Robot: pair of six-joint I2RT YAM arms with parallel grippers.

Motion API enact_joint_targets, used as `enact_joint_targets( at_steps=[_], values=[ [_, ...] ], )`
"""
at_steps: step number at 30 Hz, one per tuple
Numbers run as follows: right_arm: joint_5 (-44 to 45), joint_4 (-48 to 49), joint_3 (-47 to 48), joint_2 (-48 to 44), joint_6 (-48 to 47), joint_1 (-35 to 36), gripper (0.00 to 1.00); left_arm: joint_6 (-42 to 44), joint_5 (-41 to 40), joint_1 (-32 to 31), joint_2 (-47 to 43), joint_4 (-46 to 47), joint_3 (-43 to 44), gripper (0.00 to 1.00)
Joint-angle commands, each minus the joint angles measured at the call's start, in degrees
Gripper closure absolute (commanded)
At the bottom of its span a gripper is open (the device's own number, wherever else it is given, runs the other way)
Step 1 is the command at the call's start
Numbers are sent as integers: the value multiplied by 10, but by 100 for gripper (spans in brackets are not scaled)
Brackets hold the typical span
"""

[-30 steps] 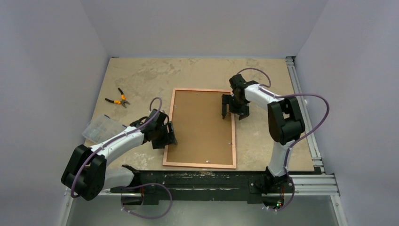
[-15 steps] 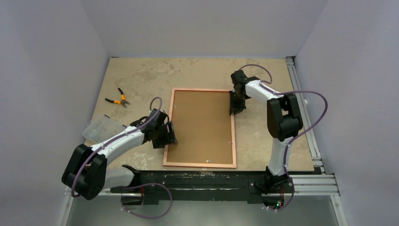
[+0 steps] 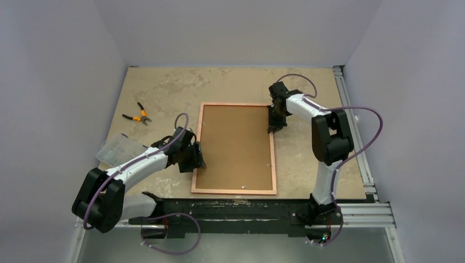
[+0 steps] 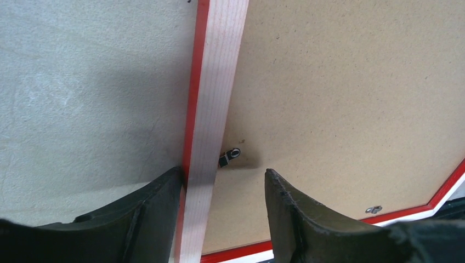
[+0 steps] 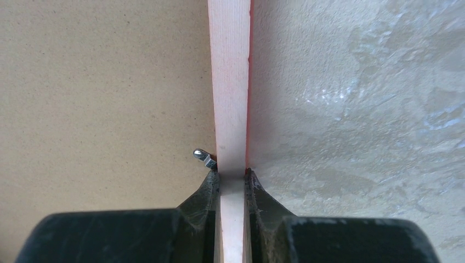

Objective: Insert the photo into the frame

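- The right gripper is pinching one thin side bar of the frame, with a finger on each side of the pale wood. Only the tips hold it. If the arm pulls fast, I think the bar could slip out.
- The left gripper is spread wide over the other side bar. One finger touches the red outer edge. The other finger hangs over the brown board, apart from the bar. If this gripper closes crooked, it could shove the frame sideways on the tabletop and not grab it.
- The frame lies flat and face down, and it reaches from one gripper to the other. It is big and thin. If only one gripper lifts, the frame may bend or twist.
- The backing board fills the space between the two grippers. If the frame tips a lot, the board might slide or pop loose.
- The photo is nowhere in sight. It may be under the board, but I cannot tell. If it is there, a sliding board could crease it.
- A small metal tab sits just beside the right gripper's inner finger. A second tab sits between the left gripper's fingers. A closing finger could catch a tab and bend it.
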Motion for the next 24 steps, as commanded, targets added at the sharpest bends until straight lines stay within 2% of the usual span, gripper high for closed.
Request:
enact_joint_targets(
  at_steps=[1,5,8,9,12,14,16,21,24],
  values=[
    [23,34,-33,-31,1,3,100,-16,76,-5,6,93,-23,48],
    [19,36,-54,-60,3,-1,100,-38,85,-27,2,113,-29,54],
    [17,38,-72,-78,5,-4,100,-59,77,-65,-3,119,-28,55],
    [18,40,-80,-85,6,-4,96,-67,70,-78,-3,120,-28,55],
    [-1,47,-101,-102,9,-6,63,-85,61,-104,-1,136,-36,52],
    [-5,47,-108,-109,7,-7,46,-91,57,-105,2,136,-43,48],
    [-10,49,-115,-120,8,-9,34,-89,27,-103,1,107,-35,40],
    [-27,51,-121,-142,8,-12,18,-64,9,-51,4,71,15,35],
    [-31,51,-122,-146,7,-12,15,-42,15,-13,20,63,56,34]
  ],
)
